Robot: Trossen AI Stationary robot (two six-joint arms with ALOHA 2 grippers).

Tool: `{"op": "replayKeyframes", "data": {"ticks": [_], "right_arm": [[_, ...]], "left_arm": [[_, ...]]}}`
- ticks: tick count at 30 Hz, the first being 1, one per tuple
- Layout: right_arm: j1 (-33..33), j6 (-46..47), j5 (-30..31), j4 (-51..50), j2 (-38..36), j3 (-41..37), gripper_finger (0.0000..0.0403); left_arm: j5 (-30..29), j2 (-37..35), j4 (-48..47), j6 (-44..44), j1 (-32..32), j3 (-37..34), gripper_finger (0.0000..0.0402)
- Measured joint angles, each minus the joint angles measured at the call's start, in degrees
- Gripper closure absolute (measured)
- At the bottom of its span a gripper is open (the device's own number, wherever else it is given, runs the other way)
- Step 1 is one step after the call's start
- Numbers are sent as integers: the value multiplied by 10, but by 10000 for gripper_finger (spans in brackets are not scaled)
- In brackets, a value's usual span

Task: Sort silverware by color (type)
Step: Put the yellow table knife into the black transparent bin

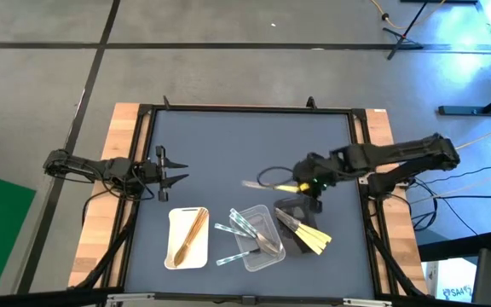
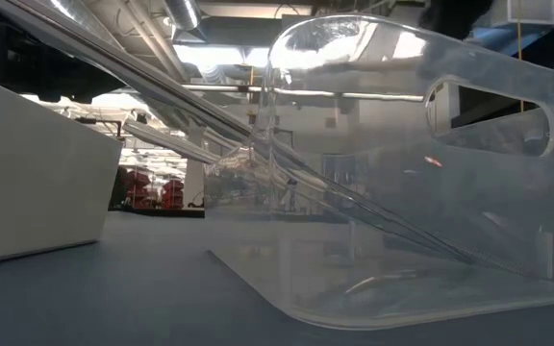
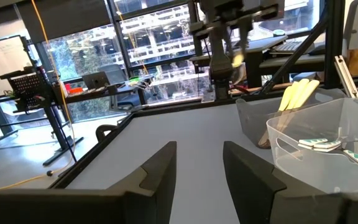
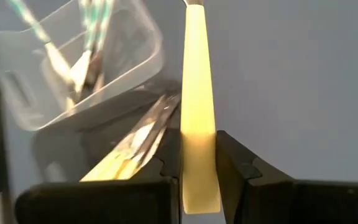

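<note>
My right gripper (image 1: 303, 184) hangs over the table just beyond the black tray (image 1: 294, 210) and is shut on a pale yellow utensil (image 4: 197, 93). More pale yellow utensils (image 1: 314, 240) stick out over the black tray's near rim. Metal utensils (image 1: 244, 223) with teal-and-white handles lie in the clear tray (image 1: 261, 253). Brown wooden utensils (image 1: 193, 232) lie in the white tray (image 1: 177, 220). My left gripper (image 1: 176, 173) waits open at the table's left side, beyond the white tray, touching nothing. My right gripper pinches the pale yellow utensil between its two fingers (image 4: 236, 171) by one end (image 4: 199, 163). The utensil runs on forward along the fingers, and its free end (image 1: 254, 182) points toward the table's left. It looks lifted clear of the table.
The three trays sit side by side near the table's near edge, white on the left, clear in the middle, black on the right. The low view is filled by the clear tray's wall (image 2: 421, 163) and the white tray's wall (image 2: 37, 173). Bare table top (image 1: 245, 141) stretches toward the far edge.
</note>
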Motion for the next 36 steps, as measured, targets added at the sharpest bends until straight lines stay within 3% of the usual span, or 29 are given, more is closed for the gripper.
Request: {"op": "replayKeyframes", "data": {"ticks": [18,36], "right_arm": [[222,313,2,-35,-33,0,356],[378,593,109,-36,-32,0,356]], "left_arm": [[0,0,0,0,0,0,276],[0,0,0,0,0,0,276]]}}
